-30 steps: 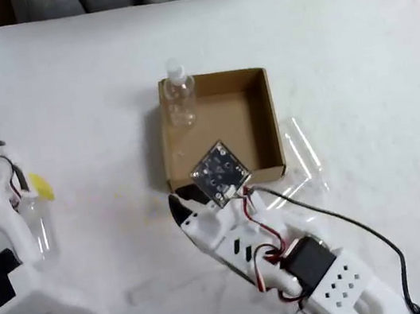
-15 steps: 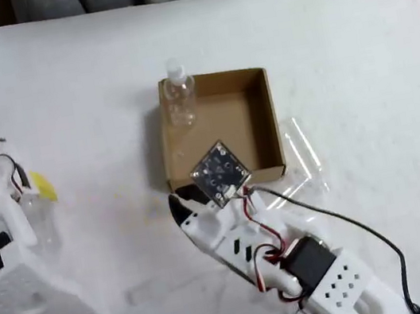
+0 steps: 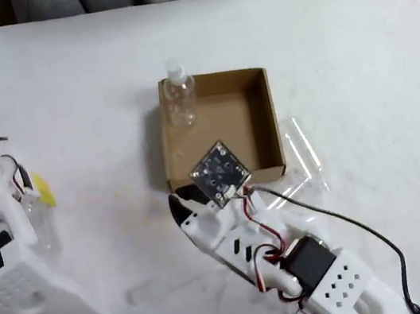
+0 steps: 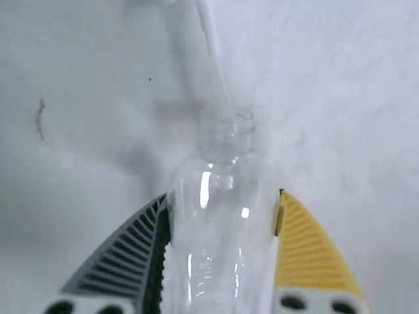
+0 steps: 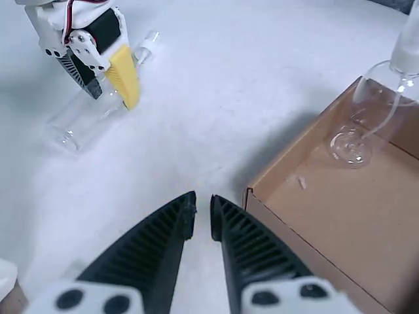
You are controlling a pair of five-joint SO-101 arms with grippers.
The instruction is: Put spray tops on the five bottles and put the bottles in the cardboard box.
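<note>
Right gripper (image 5: 201, 219): black fingers drawn nearly together, nothing between them, poised just beside the near-left corner of the cardboard box (image 5: 301, 154). Left gripper (image 4: 222, 199), well apart to the left of the box: grey and yellow fingers clasp an uncapped clear bottle (image 4: 216, 229), pressing on both its sides. The bottle lies on the white table (image 3: 352, 44). Key relation: the bottle's long axis runs in line with the fingers, and its open neck (image 4: 226, 131) sticks out past the fingertips, away from the wrist. Judged: a spray top has to go on at that free end, and the left arm is the nearer by far. A thin white tube shows beyond the neck; cannot tell what it is. More clear bottles (image 3: 303, 149) lie just right of the box. One spray-topped bottle (image 5: 366, 124) leans in the box's far-left corner. No label or readable writing on the bottles or the box.
</note>
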